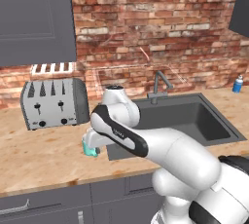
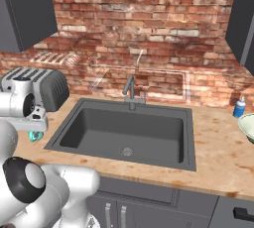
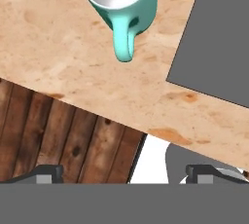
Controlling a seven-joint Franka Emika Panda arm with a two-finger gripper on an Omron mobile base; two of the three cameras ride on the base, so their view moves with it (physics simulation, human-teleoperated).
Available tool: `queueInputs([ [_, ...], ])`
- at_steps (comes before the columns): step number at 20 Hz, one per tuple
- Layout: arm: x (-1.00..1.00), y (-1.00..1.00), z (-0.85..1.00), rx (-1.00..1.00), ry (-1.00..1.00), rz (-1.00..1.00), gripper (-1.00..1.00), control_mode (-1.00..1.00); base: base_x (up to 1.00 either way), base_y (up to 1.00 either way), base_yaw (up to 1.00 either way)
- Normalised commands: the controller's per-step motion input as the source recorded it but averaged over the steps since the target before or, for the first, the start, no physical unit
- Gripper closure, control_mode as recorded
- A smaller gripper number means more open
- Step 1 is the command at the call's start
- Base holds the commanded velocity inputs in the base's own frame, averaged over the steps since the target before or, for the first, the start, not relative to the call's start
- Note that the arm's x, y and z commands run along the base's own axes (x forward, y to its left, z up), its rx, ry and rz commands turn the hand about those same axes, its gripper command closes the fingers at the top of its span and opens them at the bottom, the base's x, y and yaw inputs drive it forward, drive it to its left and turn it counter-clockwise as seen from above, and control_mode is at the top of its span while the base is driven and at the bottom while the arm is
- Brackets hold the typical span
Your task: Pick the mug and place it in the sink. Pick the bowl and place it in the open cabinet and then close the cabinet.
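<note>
The teal-green mug (image 3: 121,1) stands upright on the wooden counter left of the sink (image 2: 126,133), with its handle toward the counter's front edge. My gripper (image 3: 126,173) hovers above it, open, with both fingertips (image 3: 46,173) wide apart and nothing between them. From the right base the mug (image 2: 34,136) peeks out just below the hand, and from the left base the mug (image 1: 89,148) is mostly hidden behind the arm. The cream bowl (image 2: 248,125) sits on the counter at the far right. A dark grey cabinet (image 2: 243,14) panel hangs above it; I cannot tell if it is open.
A silver toaster (image 1: 53,103) stands just behind the mug on the left. The faucet (image 2: 130,90) rises behind the sink. A small blue bottle (image 2: 239,108) stands near the bowl. Another dark wall cabinet (image 1: 36,18) hangs over the toaster. Grey drawers (image 1: 48,203) run below the counter.
</note>
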Motion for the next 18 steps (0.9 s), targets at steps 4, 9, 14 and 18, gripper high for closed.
queueInputs([
  [4,0.00,0.15,-0.08,0.00,0.00,0.00,-1.00,-1.00,0.00,0.00,0.00],
  [9,0.03,0.04,-0.07,0.00,0.00,0.00,-1.00,-1.00,0.00,0.00,0.00],
  [14,0.13,0.04,-0.07,0.00,0.00,0.00,-1.00,-1.00,0.00,0.00,0.00],
  [18,0.20,0.00,0.00,-0.01,0.00,0.00,-1.00,-1.00,0.00,0.00,0.00],
])
